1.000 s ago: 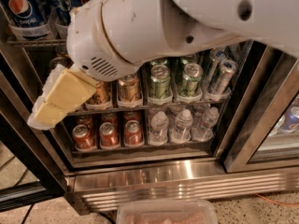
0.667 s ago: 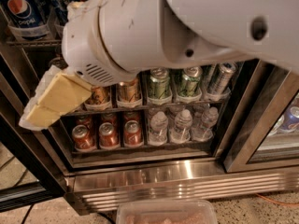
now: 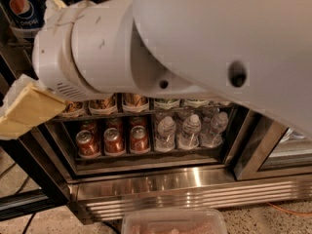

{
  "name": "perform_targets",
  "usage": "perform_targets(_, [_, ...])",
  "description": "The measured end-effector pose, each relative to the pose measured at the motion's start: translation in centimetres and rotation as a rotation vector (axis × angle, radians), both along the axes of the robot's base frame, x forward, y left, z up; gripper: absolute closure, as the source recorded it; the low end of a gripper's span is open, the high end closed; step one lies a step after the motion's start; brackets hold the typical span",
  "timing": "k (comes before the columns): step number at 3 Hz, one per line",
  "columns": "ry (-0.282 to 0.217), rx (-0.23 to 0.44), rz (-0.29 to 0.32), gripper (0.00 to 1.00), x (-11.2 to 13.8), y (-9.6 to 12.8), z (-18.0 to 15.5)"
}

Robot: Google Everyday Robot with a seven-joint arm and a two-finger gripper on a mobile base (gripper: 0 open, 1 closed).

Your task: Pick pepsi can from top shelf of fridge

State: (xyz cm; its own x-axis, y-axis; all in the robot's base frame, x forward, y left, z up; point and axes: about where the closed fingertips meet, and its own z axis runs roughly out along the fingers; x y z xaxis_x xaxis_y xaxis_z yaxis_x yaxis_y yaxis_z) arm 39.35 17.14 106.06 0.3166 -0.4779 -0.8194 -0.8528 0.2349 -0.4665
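Camera view: pepsi can (image 3: 22, 9) stands well above the hand (image 3: 22, 112); whether it grips anything, I cannot tell.

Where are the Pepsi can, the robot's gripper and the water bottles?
pepsi can (image 3: 20, 8): camera view, top left, on its logo.
gripper (image 3: 22, 115): camera view, left edge, below the can, on its yellow end.
water bottles (image 3: 190, 130): camera view, lower centre, on the middle bottle's body.

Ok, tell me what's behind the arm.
The arm hides most of the fridge. Showing around it: a pepsi can upper left, red cans and water bottles below. The hand is lower left, below that can.
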Motion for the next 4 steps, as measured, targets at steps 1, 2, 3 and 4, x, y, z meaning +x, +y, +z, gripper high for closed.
perform_targets(1, [0.000, 0.000, 0.000, 0.00, 0.00, 0.00, 0.00])
perform_targets(2, [0.000, 0.000, 0.000, 0.00, 0.00, 0.00, 0.00])
perform_targets(3, [0.000, 0.000, 0.000, 0.00, 0.00, 0.00, 0.00])
perform_targets(4, [0.000, 0.000, 0.000, 0.00, 0.01, 0.00, 0.00])
